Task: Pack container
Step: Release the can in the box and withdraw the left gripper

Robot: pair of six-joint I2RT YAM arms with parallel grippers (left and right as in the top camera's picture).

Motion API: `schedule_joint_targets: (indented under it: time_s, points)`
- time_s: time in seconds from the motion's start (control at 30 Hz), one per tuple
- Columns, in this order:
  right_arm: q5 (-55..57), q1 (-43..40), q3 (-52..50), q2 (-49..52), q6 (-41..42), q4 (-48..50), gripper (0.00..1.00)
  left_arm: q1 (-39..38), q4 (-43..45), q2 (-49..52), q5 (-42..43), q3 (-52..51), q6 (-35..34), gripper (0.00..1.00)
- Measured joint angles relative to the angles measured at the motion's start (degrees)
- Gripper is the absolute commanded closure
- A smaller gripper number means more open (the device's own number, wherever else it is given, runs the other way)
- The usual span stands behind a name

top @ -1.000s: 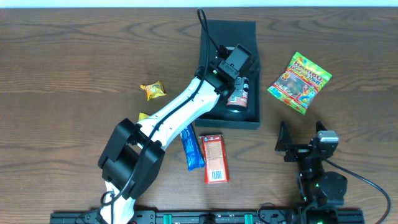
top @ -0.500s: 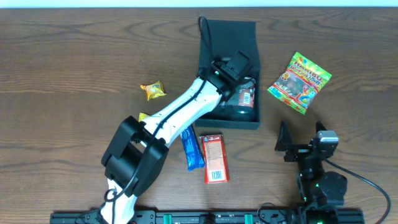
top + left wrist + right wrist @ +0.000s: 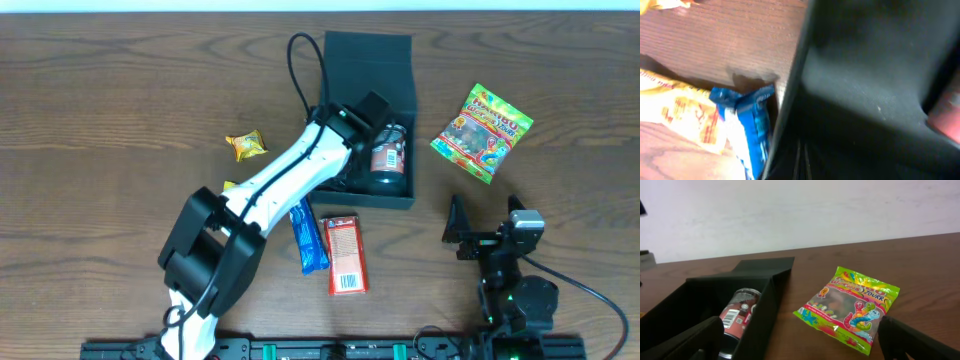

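Observation:
The container (image 3: 368,60) is a dark square box with its lid flap standing open at the back. A can with a red label (image 3: 388,160) lies inside it on the right. My left gripper (image 3: 358,118) reaches into the box's left half beside the can, shut with nothing in it. In the left wrist view the gripper (image 3: 802,162) is a dark blur against the container's wall (image 3: 795,90), with the can's red edge (image 3: 947,112) at the right. My right gripper (image 3: 485,215) rests open near the front right, empty; its view shows the container (image 3: 765,295) and the can (image 3: 737,311).
A green gummy bag (image 3: 482,130) lies right of the box, ahead of the right gripper (image 3: 800,350). A blue bar (image 3: 309,238) and a red packet (image 3: 345,253) lie in front of the box. A yellow candy (image 3: 244,146) and a yellow packet (image 3: 680,112) lie to the left.
My left gripper has drawn back to the left, off the can toward the box's left wall. The can now lies uncovered, shifted slightly right. The right arm has not moved.

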Motion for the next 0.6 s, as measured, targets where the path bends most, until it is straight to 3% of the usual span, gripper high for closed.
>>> schedule_joint_targets:
  time_s: [0.33, 0.53, 0.6]
  points:
    - [0.0, 0.0, 0.0, 0.0, 0.0, 0.0, 0.01, -3.3, -7.3, -15.8, -4.8, -5.2, -2.2, 0.94]
    - [0.0, 0.0, 0.0, 0.0, 0.0, 0.0, 0.01, -3.9, 5.1, -25.6, -4.1, -25.3, -5.2, 0.94]
    - [0.0, 0.0, 0.0, 0.0, 0.0, 0.0, 0.01, -4.5, 9.4, -28.3, -3.9, -30.2, -4.3, 0.79]
